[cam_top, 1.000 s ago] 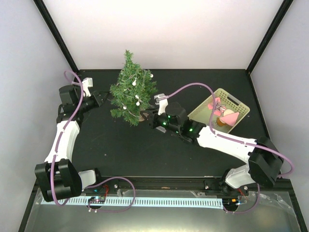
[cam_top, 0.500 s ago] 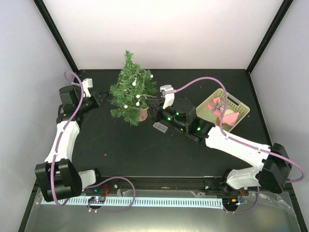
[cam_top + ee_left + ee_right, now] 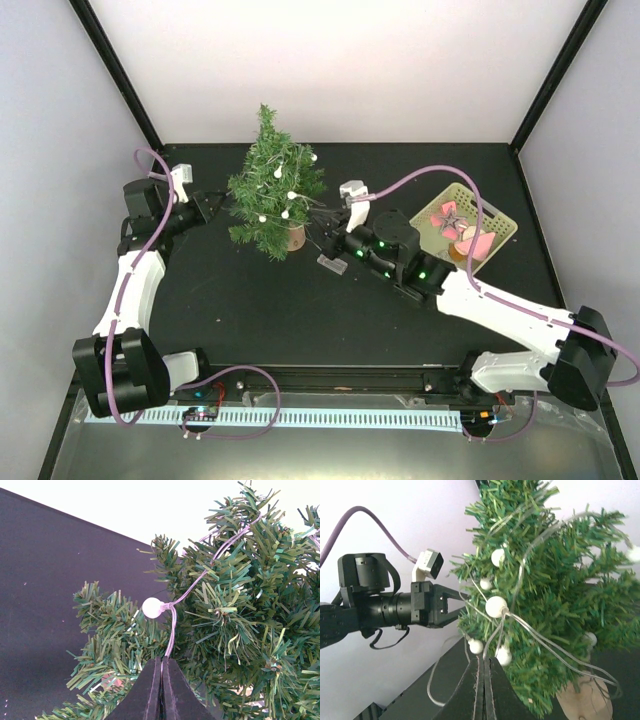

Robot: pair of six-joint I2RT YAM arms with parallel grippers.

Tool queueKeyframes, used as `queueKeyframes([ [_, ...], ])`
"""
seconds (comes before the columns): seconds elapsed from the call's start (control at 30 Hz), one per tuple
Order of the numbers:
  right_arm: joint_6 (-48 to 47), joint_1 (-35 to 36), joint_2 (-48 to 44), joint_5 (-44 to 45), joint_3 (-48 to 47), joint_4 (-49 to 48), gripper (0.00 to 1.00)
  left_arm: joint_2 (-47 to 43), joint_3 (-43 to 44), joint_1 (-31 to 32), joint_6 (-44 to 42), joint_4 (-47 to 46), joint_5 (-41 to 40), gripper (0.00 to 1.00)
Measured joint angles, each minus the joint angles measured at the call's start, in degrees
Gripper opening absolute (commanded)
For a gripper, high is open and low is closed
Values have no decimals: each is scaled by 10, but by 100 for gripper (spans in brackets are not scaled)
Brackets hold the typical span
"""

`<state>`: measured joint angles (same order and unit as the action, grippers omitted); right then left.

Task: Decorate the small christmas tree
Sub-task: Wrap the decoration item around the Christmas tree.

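The small christmas tree (image 3: pixel 272 195) stands on its wooden stump (image 3: pixel 293 237) at the back of the black table. A clear light string with white bulbs (image 3: pixel 291 196) is draped over it. My left gripper (image 3: pixel 224 204) is at the tree's left side. In the left wrist view that gripper (image 3: pixel 161 663) is shut on the string's wire just below a bulb (image 3: pixel 152 607). My right gripper (image 3: pixel 318 216) is at the tree's right side. In the right wrist view it (image 3: pixel 483 661) is shut on a loop of the wire under a bulb (image 3: pixel 496 606).
A small clear box (image 3: pixel 331 264) at the end of the string lies on the table right of the stump. A pale yellow basket (image 3: pixel 490 203) at the right holds pink ornaments (image 3: pixel 445 215). White walls close the back and sides.
The right gripper has shut on the wire and drawn back a little to the right of the tree, uncovering the clear box. The left arm has stayed put.
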<state>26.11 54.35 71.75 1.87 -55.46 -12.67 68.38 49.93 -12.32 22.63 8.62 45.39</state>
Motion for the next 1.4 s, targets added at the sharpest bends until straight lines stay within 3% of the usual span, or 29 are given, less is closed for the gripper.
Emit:
queueKeyframes([
  [0.27, 44, 1, -27, -2, 114, -68, 2, 10, 0, 0, 0, 0, 0, 2],
  [0.47, 28, 3, -3, -21, 138, -85, 30, 18, 0, -1, -1, 0, -1, 1],
  [0.63, -60, 1, -25, -13, 131, 5, 44, 23, 0, -1, -4, 2, -2, 2],
  [0.9, -186, -76, -111, -54, 142, 35, 53, 25, 0, -1, -7, 4, -2, 2],
  [1.07, -302, -128, -51, -111, 153, 0, 57, 26, 0, -3, -8, 4, -1, 2],
  [1.27, -486, -131, 22, -206, 216, -92, 63, 26, 0, -3, -8, 4, -2, 1],
  [1.4, -538, -131, 77, -216, 179, -118, 66, 26, 0, -3, -9, 4, -2, 2],
])
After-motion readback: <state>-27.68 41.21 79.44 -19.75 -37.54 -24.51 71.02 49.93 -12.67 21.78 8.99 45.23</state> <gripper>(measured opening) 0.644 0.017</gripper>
